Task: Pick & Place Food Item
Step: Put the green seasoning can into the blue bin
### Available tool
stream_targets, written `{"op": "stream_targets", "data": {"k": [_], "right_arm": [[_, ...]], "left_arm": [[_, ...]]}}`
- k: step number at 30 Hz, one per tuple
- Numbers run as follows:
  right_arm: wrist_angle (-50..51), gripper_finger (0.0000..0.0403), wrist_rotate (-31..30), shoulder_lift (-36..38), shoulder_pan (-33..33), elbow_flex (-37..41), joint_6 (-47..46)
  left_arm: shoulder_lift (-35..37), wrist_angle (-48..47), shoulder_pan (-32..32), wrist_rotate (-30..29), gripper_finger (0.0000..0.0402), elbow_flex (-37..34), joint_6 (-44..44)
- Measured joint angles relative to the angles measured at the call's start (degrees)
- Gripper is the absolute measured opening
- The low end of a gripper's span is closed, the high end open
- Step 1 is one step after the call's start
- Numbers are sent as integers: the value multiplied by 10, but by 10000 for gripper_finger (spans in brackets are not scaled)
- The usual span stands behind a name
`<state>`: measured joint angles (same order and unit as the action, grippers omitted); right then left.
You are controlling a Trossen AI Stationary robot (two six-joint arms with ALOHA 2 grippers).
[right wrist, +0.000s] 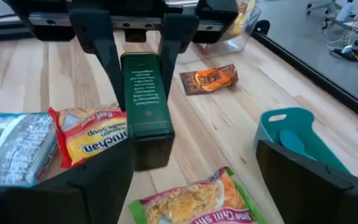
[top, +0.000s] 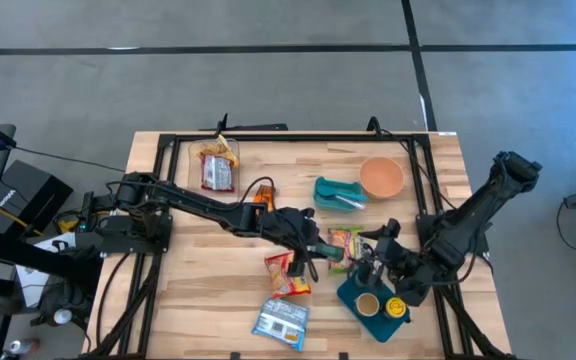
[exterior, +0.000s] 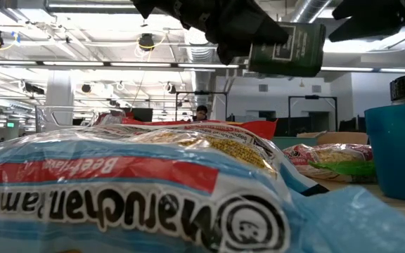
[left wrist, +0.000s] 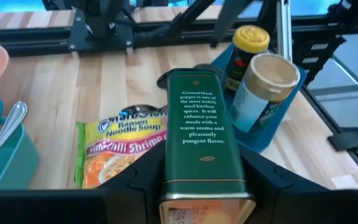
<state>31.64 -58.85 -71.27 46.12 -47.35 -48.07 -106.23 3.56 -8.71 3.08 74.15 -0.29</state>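
above the table, left end effector (top: 313, 252) gripping green pepper tin (left wrist: 197, 134), right end effector (top: 380, 262) open nearby

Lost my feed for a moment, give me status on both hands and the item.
Left hand shut on dark green rectangular pepper tin, held above table. Right hand open, facing tin. Noodle packet lies below.

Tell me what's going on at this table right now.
The left gripper holds a green black pepper tin clamped between its fingers, lifted above the wooden table near its middle. The right gripper faces it with jaws open on either side of the tin, not gripping it, which looks like a handover. Ramen packets lie below, and a blue tray beside the right arm holds three spice jars.
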Motion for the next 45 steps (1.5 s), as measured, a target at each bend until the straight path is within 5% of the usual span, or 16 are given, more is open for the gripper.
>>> {"op": "stream_targets", "data": {"k": [15,30,45], "right_arm": [[-60,325,19,-7,13,0,3],[-193,323,29,-11,3,0,111],[-214,254,18,-11,4,0,112]], "left_arm": [[0,59,0,34,140,0,-1],[0,141,-3,89,137,0,-7],[0,176,-3,89,134,0,-17]]}}
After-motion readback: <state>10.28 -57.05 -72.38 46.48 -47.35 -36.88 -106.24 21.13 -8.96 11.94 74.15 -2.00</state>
